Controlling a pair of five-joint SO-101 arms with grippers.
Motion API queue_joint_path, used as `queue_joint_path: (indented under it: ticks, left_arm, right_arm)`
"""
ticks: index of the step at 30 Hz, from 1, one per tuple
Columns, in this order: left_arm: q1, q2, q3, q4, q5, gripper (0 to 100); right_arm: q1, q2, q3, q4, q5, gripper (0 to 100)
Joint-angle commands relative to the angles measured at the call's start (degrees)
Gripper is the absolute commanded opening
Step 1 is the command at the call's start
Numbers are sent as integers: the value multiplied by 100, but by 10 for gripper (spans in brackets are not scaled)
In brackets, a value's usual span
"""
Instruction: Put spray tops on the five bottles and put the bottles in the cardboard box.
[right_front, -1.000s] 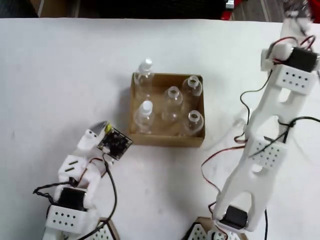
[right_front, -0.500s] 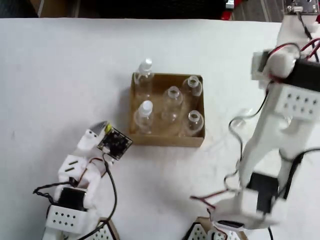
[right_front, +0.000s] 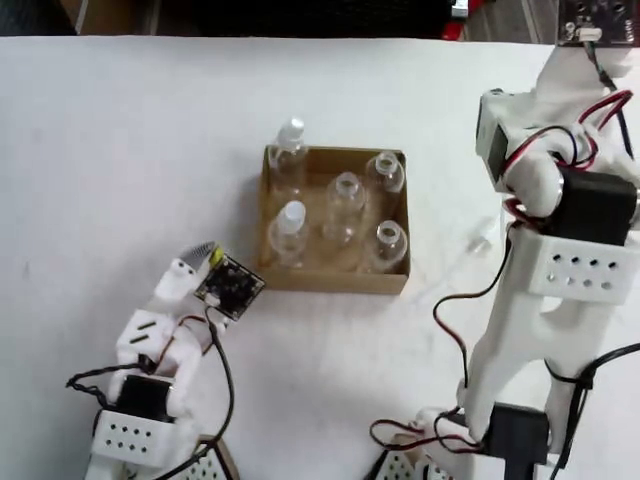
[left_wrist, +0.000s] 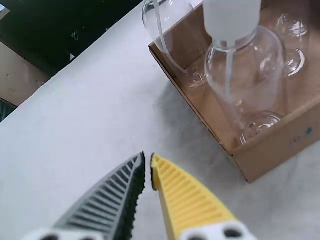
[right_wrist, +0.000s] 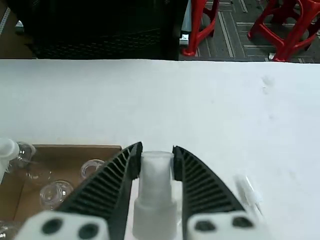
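Right hand clamps a white cylindrical spray top; left hand sits closed.

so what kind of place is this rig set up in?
Probably a lab or workshop room rather than a production line: a plain white table carrying two small arms with bare wiring, a cardboard box of clear bottles, and red stools behind the table.
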Motion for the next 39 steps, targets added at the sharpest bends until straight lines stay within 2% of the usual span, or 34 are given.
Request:
queue_joint_path:
  ticks: [1, 11, 26, 33, 39]
  left_arm:
    - [57, 31, -18, -97, -44, 24]
    - [57, 31, -18, -97, -44, 24]
    - [66, 31, -18, -97, -44, 24]
    - [66, 31, -18, -97, -44, 24]
    - [66, 31, -18, -97, -44, 24]
  right_arm:
    - [-180, -470, 62, -242, -88, 16]
    - [-743, -1947, 1055, -576, -88, 16]
    - [-699, -3697, 3965, -4004, -88, 16]
    - [-699, -3512, 4387, -5270, -88, 16]
    - [-708, -2756, 4413, -6536, -97, 16]
